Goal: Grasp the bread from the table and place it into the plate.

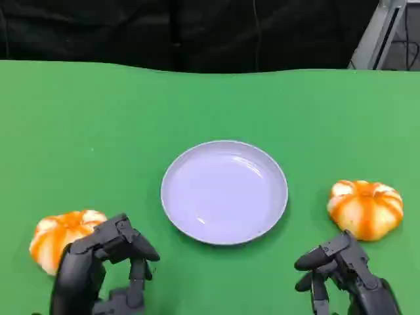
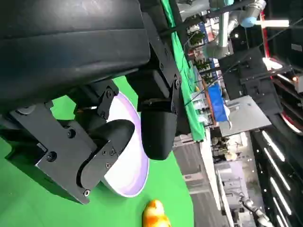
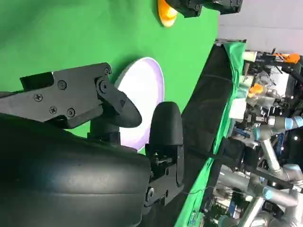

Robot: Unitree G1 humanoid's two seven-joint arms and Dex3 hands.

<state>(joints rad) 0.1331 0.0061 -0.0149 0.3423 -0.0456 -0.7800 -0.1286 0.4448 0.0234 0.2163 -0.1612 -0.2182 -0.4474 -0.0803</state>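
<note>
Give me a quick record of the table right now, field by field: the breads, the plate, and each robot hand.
surface: green table
plate: white plate, centre of table, nothing on it
left bread: orange-and-white bread on the table, left of plate, partly behind the left robot hand
right bread: second bread on the table, right of plate
left robot hand: holds nothing
right robot hand: just short of right bread, holds nothing
task status: no bread on plate yet

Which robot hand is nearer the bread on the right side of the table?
Right. The right robot hand sits just below that bread, not touching it. The left robot hand is far across the plate, beside the other bread.
</note>
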